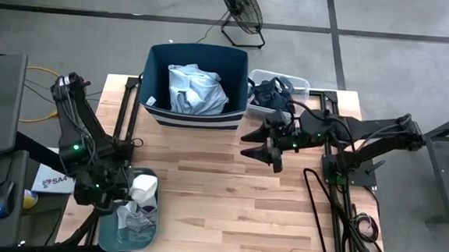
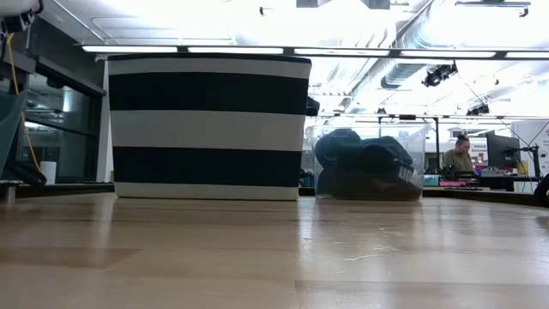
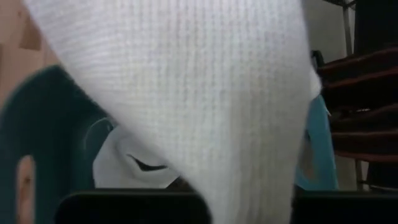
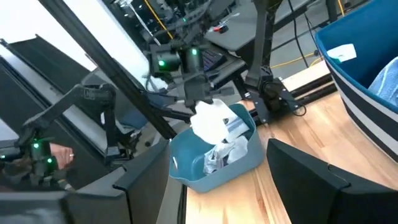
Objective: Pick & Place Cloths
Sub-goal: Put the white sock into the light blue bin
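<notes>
We judge the task partly done: a light blue shirt lies in the navy bin. The left pincer holds a white sock above the teal tub, where cloths remain; the right pincer hovers wide apart.

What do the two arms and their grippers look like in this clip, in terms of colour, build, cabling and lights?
Both arms are black and slim, built of jointed segments with black cables looped along them. The left arm shows small green indicator lights, as does the right arm. The right gripper has two dark, wedge-shaped fingers. The left gripper is likewise dark. No markings are legible.
</notes>
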